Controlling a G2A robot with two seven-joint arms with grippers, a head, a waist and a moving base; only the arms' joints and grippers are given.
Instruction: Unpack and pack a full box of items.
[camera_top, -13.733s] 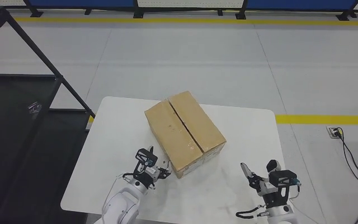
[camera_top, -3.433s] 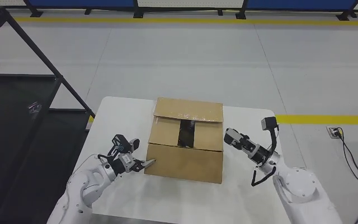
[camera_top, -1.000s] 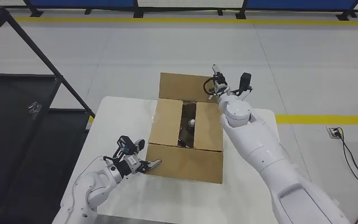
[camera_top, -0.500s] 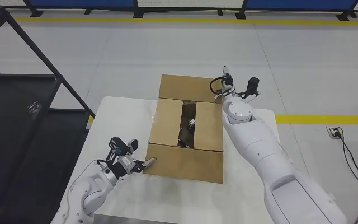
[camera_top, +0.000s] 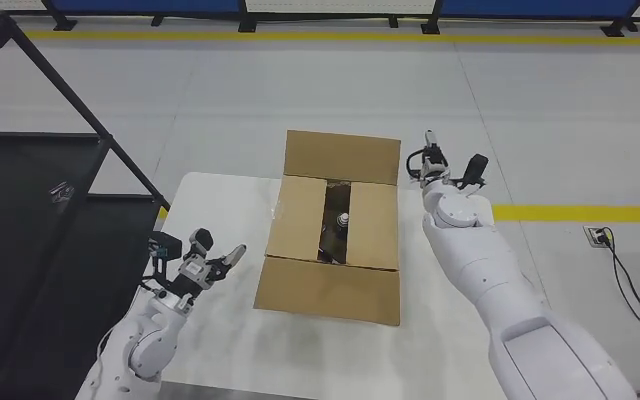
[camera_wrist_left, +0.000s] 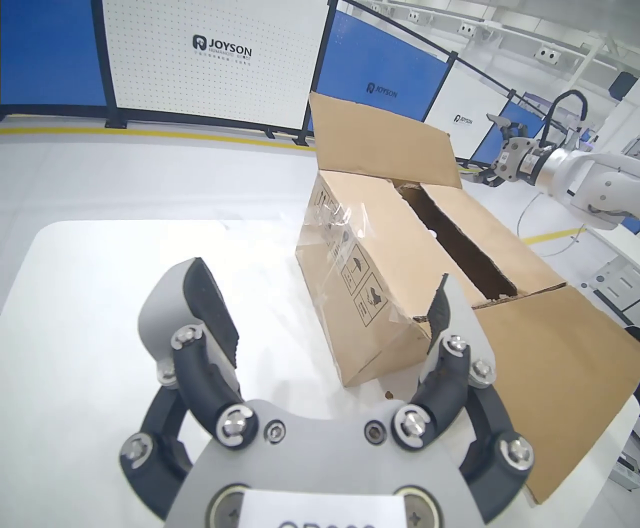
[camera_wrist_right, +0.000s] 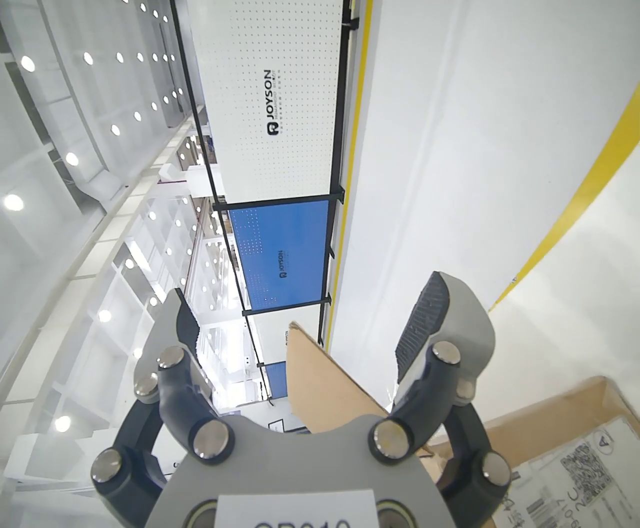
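1. You have a black metal rack (camera_top: 60, 200) standing off the table's (camera_top: 220, 200) left side, and a yellow floor line (camera_top: 560, 212) running off to the right.
2. A strip of clear tape (camera_wrist_left: 340, 220) hangs loose and crinkled on the box's (camera_top: 300, 215) left wall, facing your left gripper (camera_wrist_left: 320, 300).
3. Your left gripper is raised over the near left part of the table, apart from the box's near left corner. Its jaws are spread wide with nothing between them.
4. Your right gripper (camera_top: 422, 150) is raised just beside the right edge of the box's far flap, pointing away from you. Its jaws are released and empty.
5. The box is plain brown cardboard and stands in the middle of the table.
6. Its far flap stands up, and its near flap is folded out and down over the front.
7. The two inner flaps lie nearly flat, leaving a dark slot between them.
8. Something pale with a round top (camera_top: 343, 222) shows in that slot; you cannot tell what it is.
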